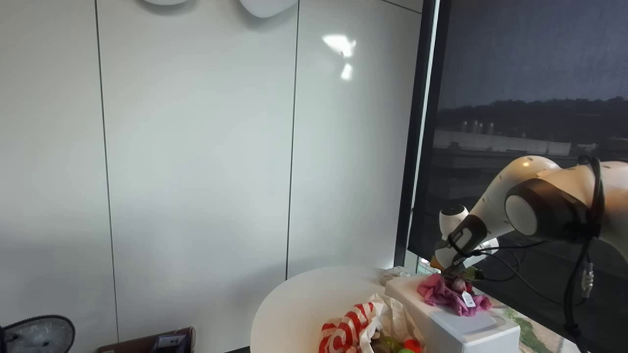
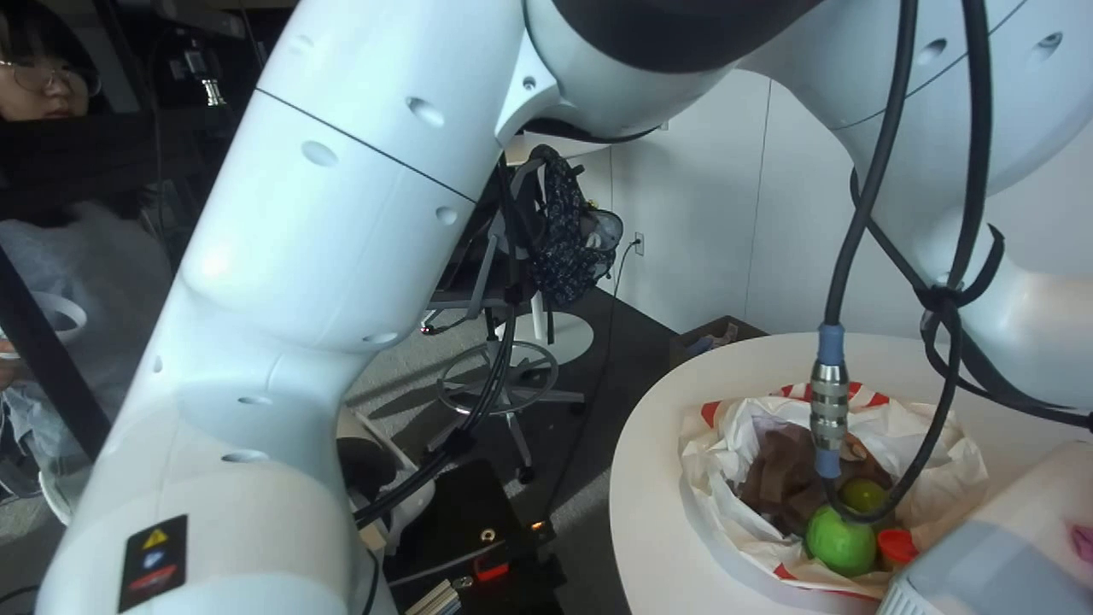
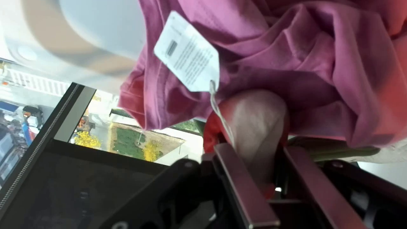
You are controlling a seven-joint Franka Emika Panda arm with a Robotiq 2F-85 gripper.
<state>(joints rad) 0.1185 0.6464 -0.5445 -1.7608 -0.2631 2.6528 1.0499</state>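
My gripper [image 3: 254, 148] has its two fingers around a soft-looking red and whitish thing [image 3: 259, 117], which bulges beyond the fingertips and seems pinched between them. A string runs from beside it to a white printed tag [image 3: 190, 54]. A crumpled pink cloth [image 3: 305, 47] lies right against it. In an exterior view the gripper [image 1: 450, 275] points down at the pink cloth [image 1: 439, 294] on a white box [image 1: 441, 326], with the tag [image 1: 468, 299] hanging in front. A green part [image 3: 337, 154] shows behind the right finger; what it belongs to is unclear.
A round white table [image 1: 294, 304] stands beside the box. On it is a red and white paper bag [image 1: 351, 328] holding a green ball [image 2: 841, 538], a red-lidded thing [image 2: 897, 547] and brown cloth [image 2: 781, 474]. A window with a dark blind [image 1: 520, 122] is close behind the arm.
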